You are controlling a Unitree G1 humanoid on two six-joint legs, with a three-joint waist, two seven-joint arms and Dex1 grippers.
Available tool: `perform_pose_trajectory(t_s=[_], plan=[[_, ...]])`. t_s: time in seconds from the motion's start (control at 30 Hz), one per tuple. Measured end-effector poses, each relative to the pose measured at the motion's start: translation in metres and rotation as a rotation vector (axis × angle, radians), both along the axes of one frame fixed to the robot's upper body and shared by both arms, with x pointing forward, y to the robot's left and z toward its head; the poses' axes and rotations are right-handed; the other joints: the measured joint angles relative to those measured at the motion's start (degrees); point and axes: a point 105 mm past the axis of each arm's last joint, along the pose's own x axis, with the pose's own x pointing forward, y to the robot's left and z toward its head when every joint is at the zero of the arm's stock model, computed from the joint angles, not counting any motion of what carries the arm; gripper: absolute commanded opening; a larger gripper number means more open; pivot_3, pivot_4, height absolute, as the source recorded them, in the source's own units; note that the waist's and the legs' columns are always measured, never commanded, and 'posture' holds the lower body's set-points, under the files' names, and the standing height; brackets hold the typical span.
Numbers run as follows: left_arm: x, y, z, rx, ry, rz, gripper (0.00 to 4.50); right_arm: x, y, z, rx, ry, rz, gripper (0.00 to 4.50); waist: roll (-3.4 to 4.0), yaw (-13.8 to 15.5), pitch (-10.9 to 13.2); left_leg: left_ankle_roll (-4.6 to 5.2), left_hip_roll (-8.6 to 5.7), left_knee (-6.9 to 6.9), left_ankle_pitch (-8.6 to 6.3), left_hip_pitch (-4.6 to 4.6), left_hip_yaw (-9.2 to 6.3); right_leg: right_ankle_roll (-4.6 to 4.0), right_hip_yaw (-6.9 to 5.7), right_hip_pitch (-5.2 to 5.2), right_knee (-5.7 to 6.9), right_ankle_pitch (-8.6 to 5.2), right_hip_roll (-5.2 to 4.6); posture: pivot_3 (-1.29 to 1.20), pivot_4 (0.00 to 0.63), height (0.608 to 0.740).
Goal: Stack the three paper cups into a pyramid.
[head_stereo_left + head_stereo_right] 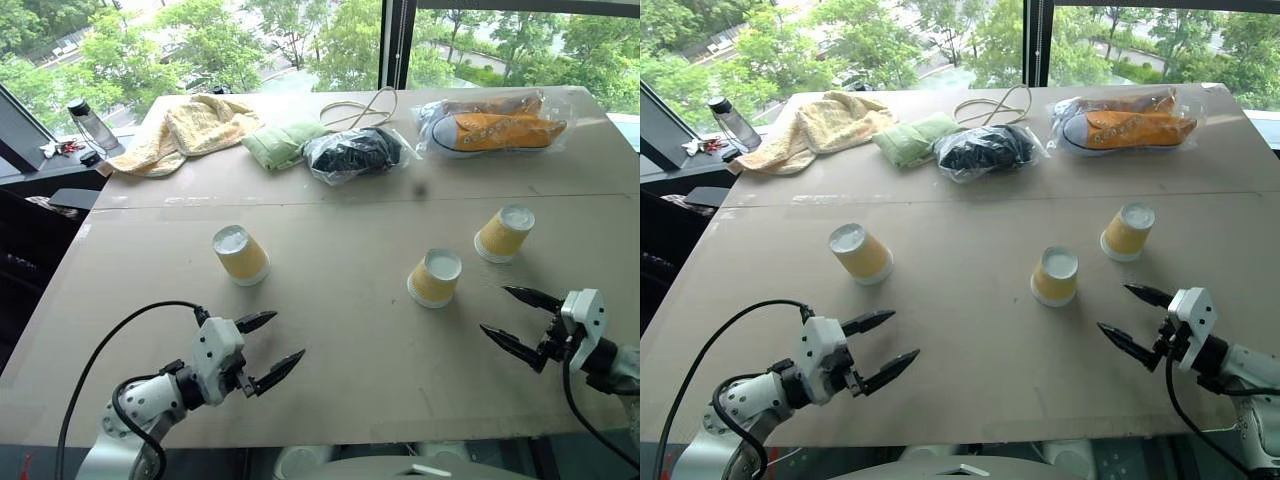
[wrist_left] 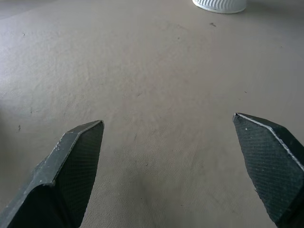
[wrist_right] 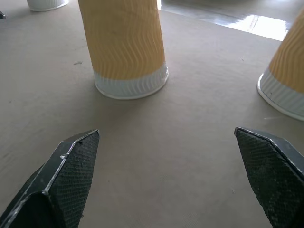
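Observation:
Three yellow-tan paper cups stand upside down and apart on the brown table (image 1: 330,350): one at the left (image 1: 240,254), one in the middle (image 1: 435,277), one at the right (image 1: 504,233). No pyramid stands. My left gripper (image 1: 272,347) is open near the front left edge, below the left cup, holding nothing. My right gripper (image 1: 515,320) is open at the front right, just short of the middle cup (image 3: 124,45), with the right cup (image 3: 285,80) beside it. A white cup rim (image 2: 219,4) lies far ahead of the left fingers.
Along the table's far edge lie a yellow towel (image 1: 185,130), a green cloth (image 1: 277,143), a bagged dark item (image 1: 352,153), a looped cord (image 1: 365,108) and bagged orange shoes (image 1: 493,125). A bottle (image 1: 88,122) stands at the far left by the window.

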Motion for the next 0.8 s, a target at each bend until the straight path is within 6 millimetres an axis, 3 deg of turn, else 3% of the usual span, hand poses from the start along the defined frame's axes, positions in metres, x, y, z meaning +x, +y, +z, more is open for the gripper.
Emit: perform_pose_trajectory(t_s=[0.1, 0.2, 0.43, 0.8], plan=[[-0.001, -0.005, 0.013, -0.052, -0.007, -0.058, 4.47, 0.005, 0.014, 0.012, 0.016, -0.041, 0.043, 4.5, -0.03, 0.0, 0.0, 0.0, 0.03, 0.01, 0.0, 0.0, -0.03, 0.0, 0.01, 0.0, 0.02, 0.0, 0.01, 0.0, 0.15, 0.74], [-0.001, -0.02, 0.04, -0.109, -0.054, -0.174, 4.47, 0.016, 0.038, 0.026, 0.044, -0.084, 0.103, 4.5, -0.03, 0.0, 0.0, -0.01, 0.02, 0.02, 0.01, 0.0, -0.03, -0.01, 0.01, 0.0, 0.03, 0.01, 0.01, 0.0, 0.15, 0.74], [0.001, -0.032, 0.069, -0.111, -0.093, -0.32, 4.47, 0.033, 0.067, 0.039, 0.112, -0.12, 0.143, 4.5, -0.06, -0.1, 0.0, -0.02, 0.03, 0.02, 0.01, -0.01, -0.05, -0.01, 0.01, -0.03, 0.03, 0.01, 0.03, 0.0, 0.15, 0.74], [0.006, -0.032, 0.084, -0.077, -0.135, -0.355, 4.47, 0.041, 0.074, 0.035, 0.134, -0.108, 0.151, 4.5, -0.05, -0.1, 0.0, -0.03, 0.03, 0.01, 0.01, 0.0, -0.02, -0.02, 0.06, -0.05, 0.05, 0.01, 0.05, 0.0, 0.15, 0.74]])
